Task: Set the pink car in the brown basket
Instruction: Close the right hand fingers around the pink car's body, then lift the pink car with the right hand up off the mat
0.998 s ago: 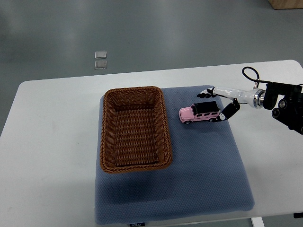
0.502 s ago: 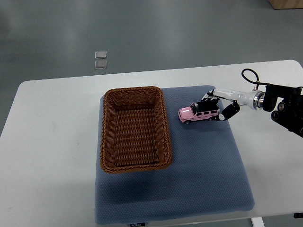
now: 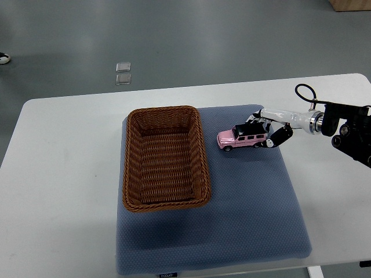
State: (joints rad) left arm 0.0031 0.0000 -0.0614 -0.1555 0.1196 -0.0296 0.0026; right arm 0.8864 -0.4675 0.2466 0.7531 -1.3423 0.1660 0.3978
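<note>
Pink car [image 3: 242, 138] within right robot hand [image 3: 268, 128]

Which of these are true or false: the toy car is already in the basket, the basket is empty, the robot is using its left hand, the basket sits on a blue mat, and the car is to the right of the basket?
1. The pink car is already inside the brown basket. False: it sits on the mat, outside the basket.
2. The basket is empty. True.
3. The left hand is at the car. False: it is the right hand, with fingers around the car's rear; no left arm shows.
4. The basket sits on a blue mat. True.
5. In the picture, the car is right of the basket. True.
</note>
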